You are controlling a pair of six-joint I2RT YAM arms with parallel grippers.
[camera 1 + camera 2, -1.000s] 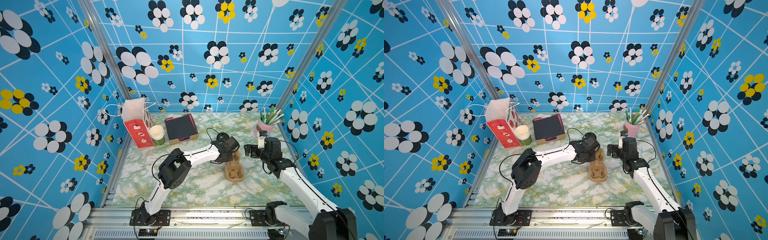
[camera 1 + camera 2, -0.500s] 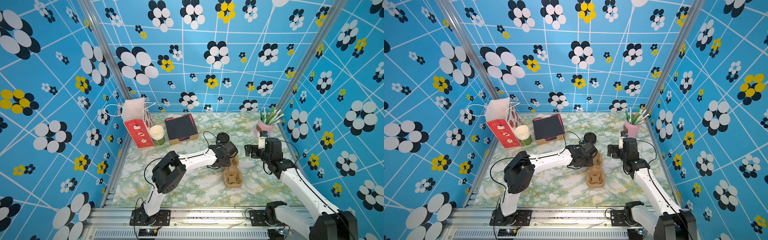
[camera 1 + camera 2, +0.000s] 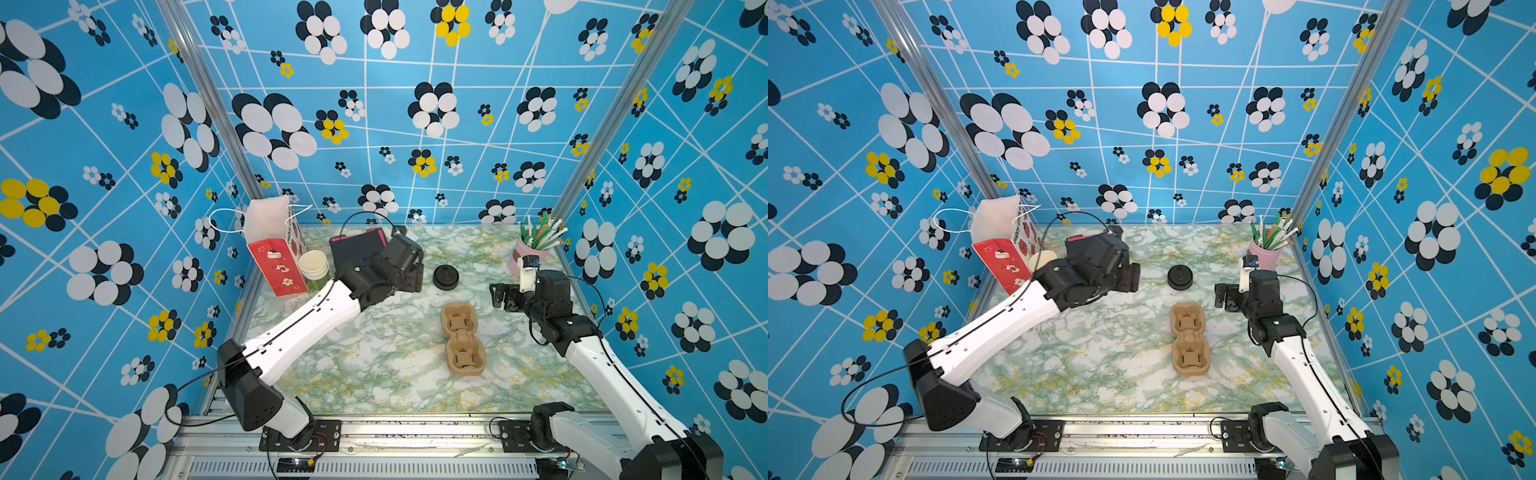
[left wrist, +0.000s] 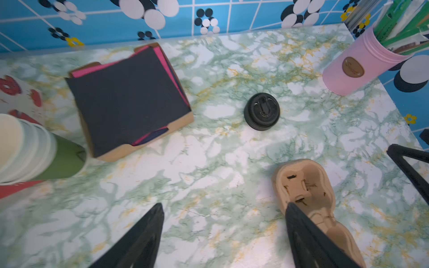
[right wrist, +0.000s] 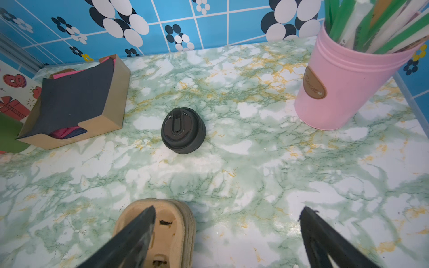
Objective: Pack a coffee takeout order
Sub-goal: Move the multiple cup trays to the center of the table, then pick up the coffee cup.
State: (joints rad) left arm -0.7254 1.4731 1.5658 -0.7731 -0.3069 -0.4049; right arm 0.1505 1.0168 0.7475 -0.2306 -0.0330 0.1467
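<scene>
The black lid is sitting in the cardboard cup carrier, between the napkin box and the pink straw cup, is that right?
No. The lid lies on the table, clear of the carrier, as the right wrist view shows. It is between the napkin box and the pink cup.

In a top view, the left arm (image 3: 307, 324) covered part of the black napkin (image 3: 355, 251). The right wrist frame edge cut off the cup carrier (image 5: 176, 232). The cup stack (image 4: 34, 148) was blurred, possibly nested.

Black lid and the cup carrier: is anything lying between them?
No. The right wrist view shows only bare marble tabletop between the black lid and the cup carrier; both top views agree.
</scene>
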